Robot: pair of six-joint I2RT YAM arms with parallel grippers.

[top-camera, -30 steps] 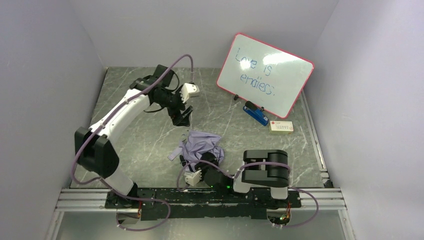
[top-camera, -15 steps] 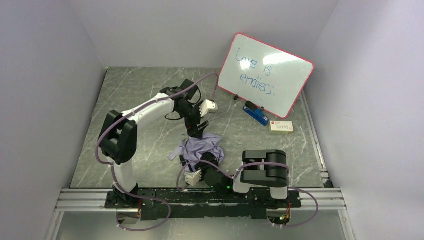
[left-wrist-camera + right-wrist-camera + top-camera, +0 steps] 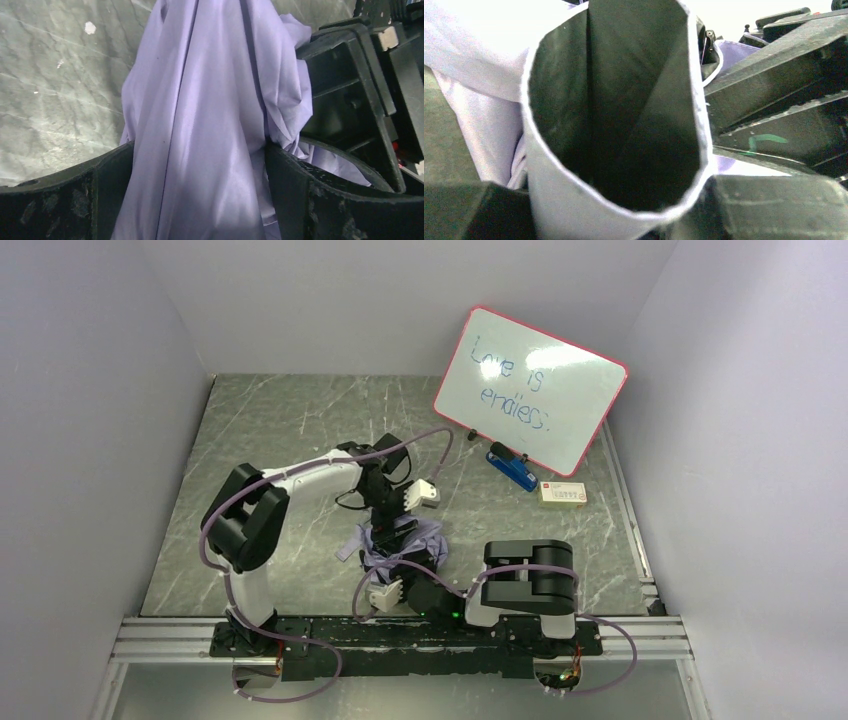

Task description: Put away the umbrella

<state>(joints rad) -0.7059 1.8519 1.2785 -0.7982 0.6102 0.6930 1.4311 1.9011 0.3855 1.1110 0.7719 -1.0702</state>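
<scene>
Pale walls (image 3: pixel 330 300) enclose a grey marbled table (image 3: pixel 280 440). The crumpled umbrella (image 3: pixel 428 537) lies forward-left of the red-framed whiteboard (image 3: pixel 530 390). The left gripper (image 3: pixel 393 532) straddles its fabric, jaws spread wide and unclamped. The right gripper (image 3: pixel 405 575) pinches a fold in its half-closed jaws.

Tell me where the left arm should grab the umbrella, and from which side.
Grip the bunched fabric ridge of the umbrella, coming from above. The folds run as one bundle between the open jaws of the left gripper, so closing there should pinch them.
</scene>
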